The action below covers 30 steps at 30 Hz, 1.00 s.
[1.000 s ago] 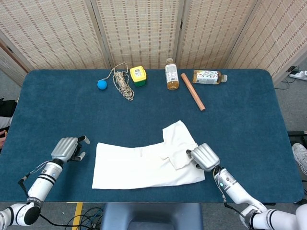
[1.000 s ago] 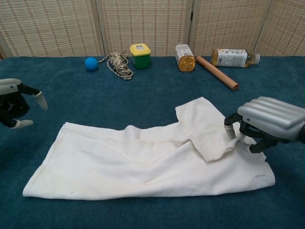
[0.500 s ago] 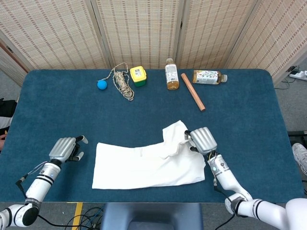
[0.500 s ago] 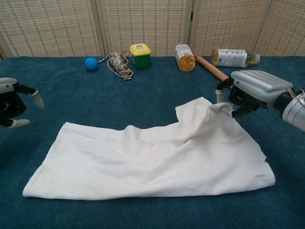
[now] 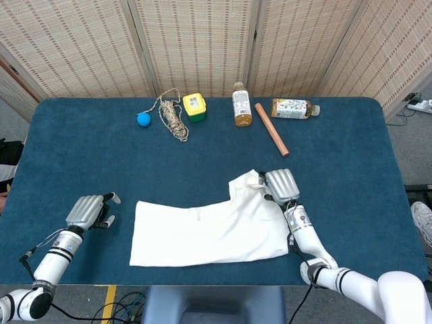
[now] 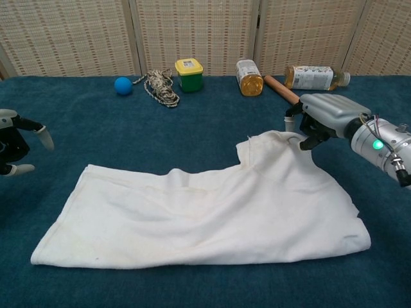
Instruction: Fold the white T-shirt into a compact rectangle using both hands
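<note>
The white T-shirt (image 5: 210,229) (image 6: 205,208) lies spread flat on the blue table near its front edge, one sleeve pointing toward the back right. My right hand (image 5: 281,185) (image 6: 323,115) is at the far tip of that sleeve and pinches its edge, which is drawn out flat. My left hand (image 5: 86,210) (image 6: 14,146) hovers left of the shirt, a short gap from its left hem, with its fingers apart and nothing in them.
Along the back edge lie a blue ball (image 5: 143,119), a coil of rope (image 5: 173,119), a yellow-lidded green tub (image 5: 194,106), a bottle (image 5: 241,104) on its side, a wooden stick (image 5: 271,129) and another bottle on its side (image 5: 293,108).
My right hand has carried the folded-over sleeve away from me toward the back right, laying it out flat. The left hand drifted slightly left and toward me.
</note>
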Available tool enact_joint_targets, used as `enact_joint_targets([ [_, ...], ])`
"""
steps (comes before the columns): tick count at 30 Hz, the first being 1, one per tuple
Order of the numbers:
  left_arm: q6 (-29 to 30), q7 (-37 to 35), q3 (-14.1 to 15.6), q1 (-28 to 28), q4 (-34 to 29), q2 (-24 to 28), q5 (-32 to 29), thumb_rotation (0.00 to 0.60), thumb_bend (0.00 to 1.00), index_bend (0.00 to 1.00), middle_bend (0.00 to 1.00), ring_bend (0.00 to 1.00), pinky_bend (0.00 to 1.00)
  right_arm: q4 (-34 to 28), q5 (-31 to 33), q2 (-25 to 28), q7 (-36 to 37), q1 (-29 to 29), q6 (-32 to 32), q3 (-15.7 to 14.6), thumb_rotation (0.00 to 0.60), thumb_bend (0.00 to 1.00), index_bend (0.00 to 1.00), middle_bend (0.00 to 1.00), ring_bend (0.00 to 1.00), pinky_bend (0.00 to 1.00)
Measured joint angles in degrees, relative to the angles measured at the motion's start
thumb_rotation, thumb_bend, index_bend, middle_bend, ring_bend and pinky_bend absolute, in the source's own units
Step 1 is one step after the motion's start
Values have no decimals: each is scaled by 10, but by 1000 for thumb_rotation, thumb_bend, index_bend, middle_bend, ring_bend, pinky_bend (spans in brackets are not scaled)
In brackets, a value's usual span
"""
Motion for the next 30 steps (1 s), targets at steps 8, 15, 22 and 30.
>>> enact_joint_targets([
  [8,-2,-5,0,2,6,-1,1,600,403,375,860,776,978,54,9,-29,3,28,-16,9,600,462,570,962,1000,1000],
  [15,-6,-9,0,4,11,-1,0,600,403,375,860,776,978,91,5,-45,10,47,-26,7,600,459,568,962,1000,1000],
  [22,-7,-13,-1,6,14,-1,0,600,403,375,860,776,978,110,14,-55,-11,59,-32,11,600,450,361,939,1000,1000],
  [30,-5,-17,-2,9,16,0,2,600,403,375,860,776,978,103,44,-52,-50,68,-41,26,600,449,228,927,999,1000],
])
